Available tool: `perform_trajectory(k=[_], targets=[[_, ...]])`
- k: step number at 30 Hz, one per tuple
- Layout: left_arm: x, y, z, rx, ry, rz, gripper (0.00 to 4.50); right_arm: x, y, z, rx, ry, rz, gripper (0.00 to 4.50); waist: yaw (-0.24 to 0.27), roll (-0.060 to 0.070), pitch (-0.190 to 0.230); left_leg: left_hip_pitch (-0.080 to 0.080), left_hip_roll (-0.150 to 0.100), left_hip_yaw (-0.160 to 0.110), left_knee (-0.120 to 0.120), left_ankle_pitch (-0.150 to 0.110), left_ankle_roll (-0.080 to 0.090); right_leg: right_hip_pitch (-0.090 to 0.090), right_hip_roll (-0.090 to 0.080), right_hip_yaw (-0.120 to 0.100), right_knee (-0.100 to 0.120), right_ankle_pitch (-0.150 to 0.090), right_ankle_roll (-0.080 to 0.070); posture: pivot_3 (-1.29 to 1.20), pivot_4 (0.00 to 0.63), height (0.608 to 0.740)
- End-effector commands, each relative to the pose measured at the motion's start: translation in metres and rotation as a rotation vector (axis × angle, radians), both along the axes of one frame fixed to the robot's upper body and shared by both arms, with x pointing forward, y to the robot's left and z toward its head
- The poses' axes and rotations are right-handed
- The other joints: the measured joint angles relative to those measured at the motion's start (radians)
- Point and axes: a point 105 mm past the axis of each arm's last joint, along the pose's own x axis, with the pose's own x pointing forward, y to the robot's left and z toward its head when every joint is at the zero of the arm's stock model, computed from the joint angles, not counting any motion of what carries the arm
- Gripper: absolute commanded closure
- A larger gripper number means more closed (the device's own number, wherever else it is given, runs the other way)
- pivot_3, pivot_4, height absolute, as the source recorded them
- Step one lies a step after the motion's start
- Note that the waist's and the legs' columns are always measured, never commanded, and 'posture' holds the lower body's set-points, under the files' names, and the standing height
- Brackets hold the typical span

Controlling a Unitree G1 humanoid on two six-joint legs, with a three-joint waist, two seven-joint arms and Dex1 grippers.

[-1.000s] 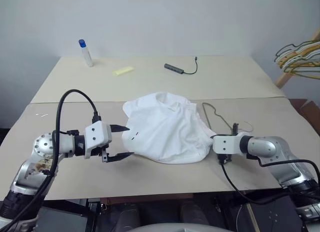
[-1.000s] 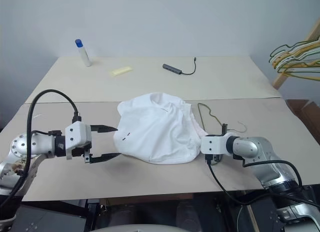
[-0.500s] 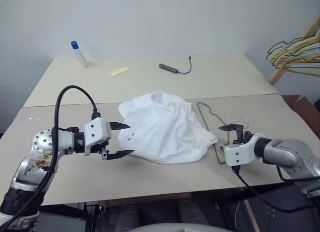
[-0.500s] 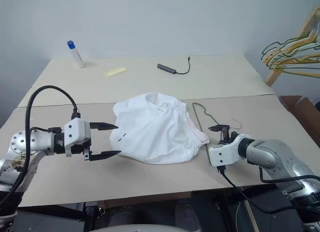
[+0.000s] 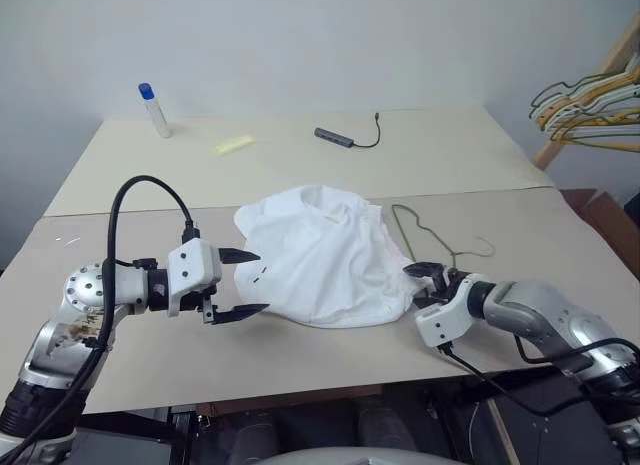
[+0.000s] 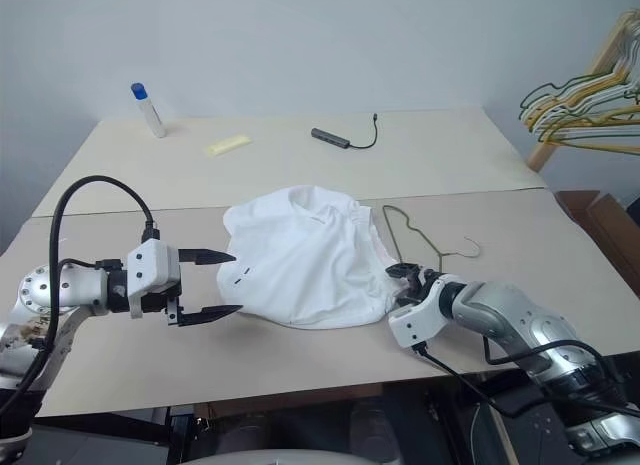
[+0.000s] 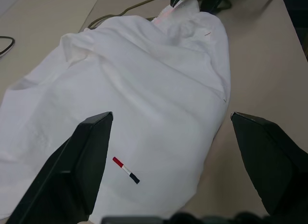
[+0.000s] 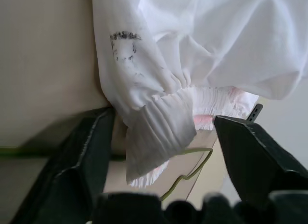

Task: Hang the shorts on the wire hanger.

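Shorts [image 5: 325, 255] heaped over wire hanger [image 5: 425, 235]; both jaws apart, nothing gripped.
Risk: right gripper [image 5: 425, 282] straddles the waistband and may pinch cloth and wire together; left gripper [image 5: 238, 283] waits beside.

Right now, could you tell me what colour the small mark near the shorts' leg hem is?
Red and dark, on the white shorts; clearest in the left wrist view.

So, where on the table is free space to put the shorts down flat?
Free: the far board between the bottle, the yellow pad and the cable. Crowded: the near board, with the shorts, the wire hanger and both grippers.
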Motion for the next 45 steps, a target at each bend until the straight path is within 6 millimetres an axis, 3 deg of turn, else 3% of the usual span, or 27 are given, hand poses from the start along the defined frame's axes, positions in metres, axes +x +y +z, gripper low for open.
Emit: perform_trajectory(k=[1, 8, 12, 19, 28, 33, 42, 45], targets=[[-0.002, -0.001, 0.007, 0.006, -0.038, -0.018, 0.25, 0.002, 0.006, 0.008, 0.008, -0.041, 0.041, 2.04, 0.000, 0.000, 0.000, 0.000, 0.000, 0.000, 0.000, 0.000, 0.000, 0.000, 0.000, 0.000, 0.000, 0.000, 0.000, -0.14, 0.000, 0.740], [-0.002, -0.003, 0.004, 0.002, -0.027, -0.024, 0.25, -0.002, 0.009, 0.003, 0.000, -0.042, 0.062, 4.44, 0.001, 0.000, 0.000, 0.000, 0.000, 0.000, 0.000, 0.000, 0.000, 0.000, 0.000, 0.000, 0.000, 0.000, 0.000, -0.15, 0.000, 0.740], [-0.002, -0.002, 0.001, 0.019, -0.025, -0.030, 0.25, -0.003, 0.011, 0.003, 0.025, -0.025, 0.047, 4.48, 0.001, 0.000, 0.000, 0.000, 0.000, 0.000, 0.000, 0.000, 0.000, 0.000, 0.000, 0.000, 0.000, 0.000, 0.000, -0.15, 0.000, 0.740], [-0.002, 0.007, -0.030, 0.292, -0.166, -0.157, 0.25, -0.009, 0.016, 0.010, 0.147, 0.078, -0.019, 4.48, 0.002, 0.001, 0.000, 0.000, 0.000, 0.000, 0.000, 0.000, 0.000, 0.000, 0.000, 0.000, 0.000, 0.000, 0.000, -0.15, 0.000, 0.740], [0.037, -0.001, -0.063, 0.538, -0.419, -0.220, 0.25, -0.007, 0.021, 0.013, 0.149, 0.081, -0.020, 4.48, 0.003, 0.001, -0.001, -0.001, 0.000, 0.000, 0.000, 0.000, 0.000, 0.000, 0.000, 0.000, 0.000, 0.000, 0.000, -0.18, 0.000, 0.740], [0.053, 0.005, -0.068, 0.609, -0.477, -0.189, 1.39, -0.005, 0.022, 0.015, 0.156, 0.072, -0.028, 4.50, -0.002, 0.002, -0.002, 0.001, 0.000, 0.000, 0.000, 0.000, 0.000, 0.001, 0.000, 0.000, 0.001, 0.000, 0.000, -0.19, 0.000, 0.740], [0.060, 0.027, -0.053, 0.647, -0.500, -0.126, 4.27, -0.005, 0.015, 0.015, 0.151, 0.072, -0.048, 4.50, -0.024, 0.002, -0.002, -0.001, 0.000, 0.000, 0.000, 0.000, 0.000, 0.000, 0.000, -0.001, 0.001, 0.000, 0.000, -0.18, 0.000, 0.740], [0.060, 0.035, -0.044, 0.669, -0.514, -0.109, 4.46, -0.006, 0.010, 0.016, 0.149, 0.084, -0.053, 4.50, -0.026, 0.002, -0.002, -0.001, 0.000, -0.001, 0.000, 0.000, 0.000, 0.000, 0.000, -0.001, 0.001, 0.000, 0.000, -0.17, 0.000, 0.740]])
